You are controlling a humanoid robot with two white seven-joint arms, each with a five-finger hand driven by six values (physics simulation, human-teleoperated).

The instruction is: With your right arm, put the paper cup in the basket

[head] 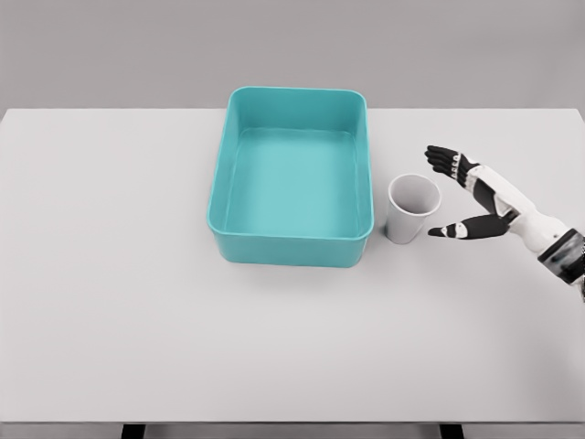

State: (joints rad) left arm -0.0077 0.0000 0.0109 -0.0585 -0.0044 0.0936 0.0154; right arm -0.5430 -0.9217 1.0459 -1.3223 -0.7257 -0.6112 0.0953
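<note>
While the white table holds it all:
paper cup: upright, just beside the teal basket
right hand: fingers spread wide, near cup, holding nothing

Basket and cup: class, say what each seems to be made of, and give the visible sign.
Basket: probably moulded plastic, going by its even teal colour, rounded corners, rolled rim and soft sheen on the walls.
Paper cup: looks like thin matte paper, plain white with a fine rim and tapered side, though this render alone cannot rule out plastic.
</note>
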